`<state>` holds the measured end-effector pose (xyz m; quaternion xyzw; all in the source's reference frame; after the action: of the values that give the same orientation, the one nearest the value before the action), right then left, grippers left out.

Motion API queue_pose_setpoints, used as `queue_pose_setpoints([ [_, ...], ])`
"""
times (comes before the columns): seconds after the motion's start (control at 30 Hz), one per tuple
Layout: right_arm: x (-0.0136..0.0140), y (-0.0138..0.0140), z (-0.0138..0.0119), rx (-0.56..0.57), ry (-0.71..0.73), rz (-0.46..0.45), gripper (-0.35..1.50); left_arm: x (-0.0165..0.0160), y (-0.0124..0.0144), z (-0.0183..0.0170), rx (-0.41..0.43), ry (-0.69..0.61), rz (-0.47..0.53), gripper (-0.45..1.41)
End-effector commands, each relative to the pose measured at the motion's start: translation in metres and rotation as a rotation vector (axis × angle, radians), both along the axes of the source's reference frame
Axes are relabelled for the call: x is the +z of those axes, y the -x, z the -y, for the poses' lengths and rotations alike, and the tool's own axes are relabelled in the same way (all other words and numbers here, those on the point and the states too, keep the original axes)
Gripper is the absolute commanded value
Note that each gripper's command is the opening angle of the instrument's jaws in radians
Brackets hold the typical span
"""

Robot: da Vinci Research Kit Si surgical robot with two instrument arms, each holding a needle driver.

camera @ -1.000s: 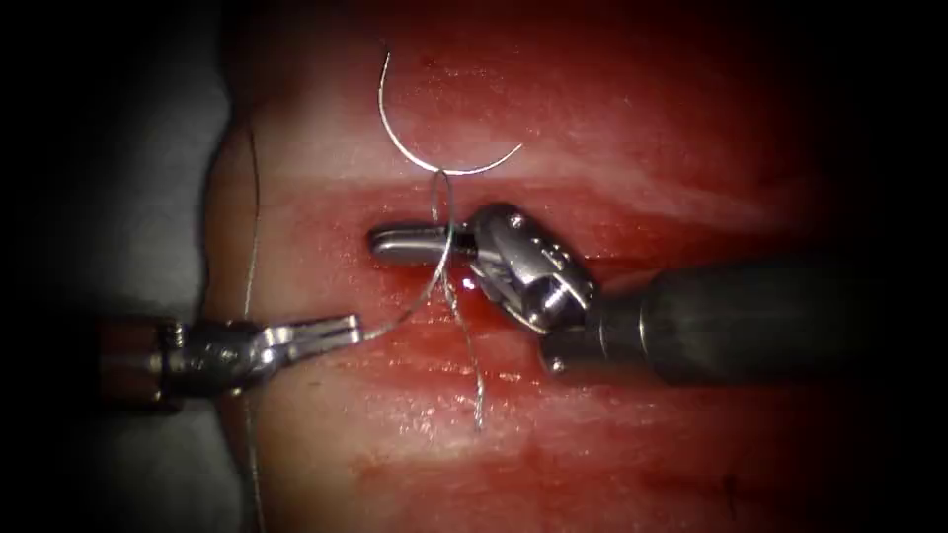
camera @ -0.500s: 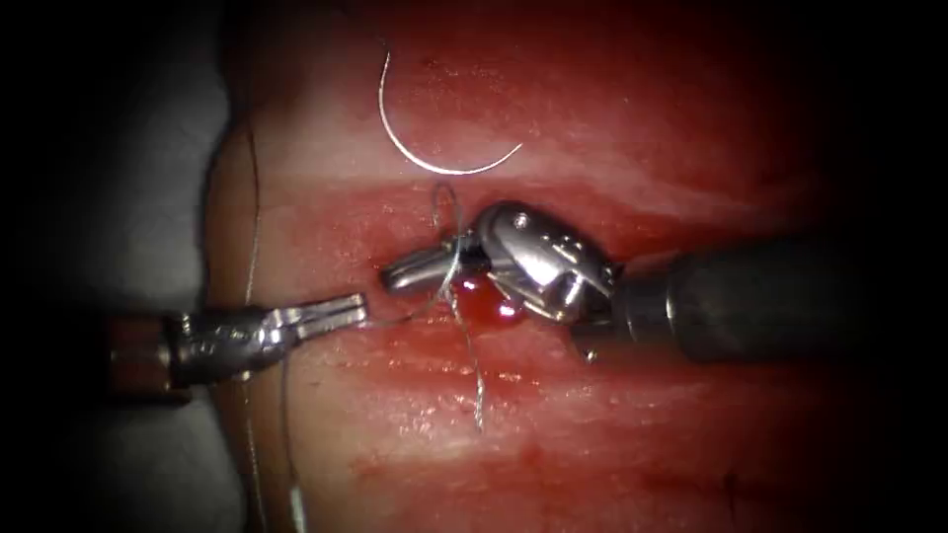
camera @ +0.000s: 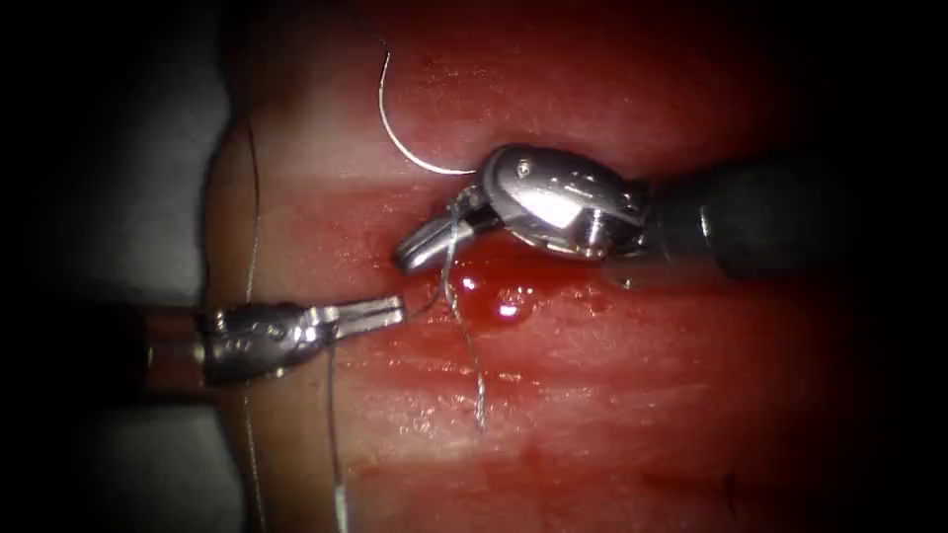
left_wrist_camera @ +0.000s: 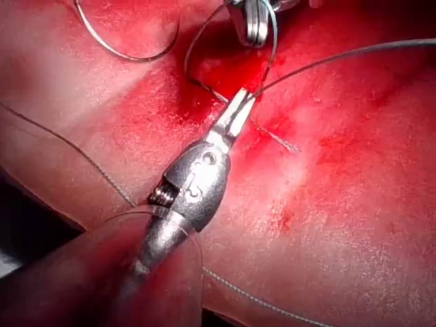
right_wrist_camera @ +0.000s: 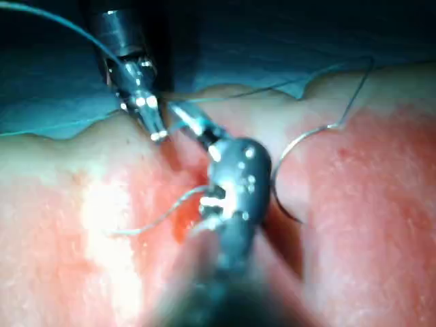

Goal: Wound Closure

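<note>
Left claw [camera: 390, 312] clamped on the thread [camera: 450, 259], right claw [camera: 420, 247] closed with thread looped around it, needle [camera: 395, 138] lying free on the tissue [camera: 632, 395] above the cut [camera: 513, 286]

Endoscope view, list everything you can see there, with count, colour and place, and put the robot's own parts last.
tissue: one, pale pink and red, under everything.
cut: one, dark red, running left to right across the tissue.
red fluid: one pool, bright red, in the cut below the right tool.
needle: one, silver, curved, lying free on the tissue above the cut.
thread: one, grey, looped around the right tool, held by the left tool.
left tool: one, silver, shut on the thread.
right tool: one, silver, over the cut.
</note>
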<state>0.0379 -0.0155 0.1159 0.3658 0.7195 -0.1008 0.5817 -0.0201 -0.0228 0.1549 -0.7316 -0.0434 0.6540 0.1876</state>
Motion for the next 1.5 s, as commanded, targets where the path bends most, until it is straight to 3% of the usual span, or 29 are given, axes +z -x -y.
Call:
queue_pose_setpoints([
  [0.03, 0.0006, -0.0008, 0.0009, -0.001, -0.001, -0.002, -0.35, 0.0005, 0.0006, 0.0009, 0.004, -0.007, 0.003, -0.45],
  [0.37, 0.0018, 0.0002, 0.0031, -0.045, 0.028, -0.024, -0.35, 0.002, 0.0, 0.0001, 0.02, 0.0, 0.011, -0.45],
  [0.63, 0.0017, 0.0003, 0.0038, -0.082, 0.049, -0.045, -0.35, 0.0036, 0.0015, 0.0003, 0.031, -0.016, 0.016, -0.45],
  [0.8, 0.0015, 0.0, 0.0044, -0.169, 0.096, -0.04, -0.35, 0.0049, 0.0025, 0.001, 0.042, -0.032, 0.013, -0.45],
  [0.97, 0.0017, -0.0003, 0.0059, -0.296, 0.167, -0.067, 0.27, 0.0049, 0.004, 0.0009, 0.06, -0.031, 0.013, -0.45],
  [1.07, 0.002, -0.0003, 0.007, -0.357, 0.195, -0.053, 0.34, 0.0049, 0.0046, 0.0006, 0.065, -0.033, 0.017, -0.45],
  [1.13, 0.0025, -0.0004, 0.0079, -0.416, 0.232, -0.025, 0.56, 0.005, 0.0049, 0.0002, 0.07, -0.033, 0.02, -0.45],
  [1.5, 0.0033, 0.0004, 0.009, -0.572, 0.396, 0.079, 0.59, 0.0045, 0.0042, -0.0004, 0.095, -0.045, 0.01, -0.45],
])
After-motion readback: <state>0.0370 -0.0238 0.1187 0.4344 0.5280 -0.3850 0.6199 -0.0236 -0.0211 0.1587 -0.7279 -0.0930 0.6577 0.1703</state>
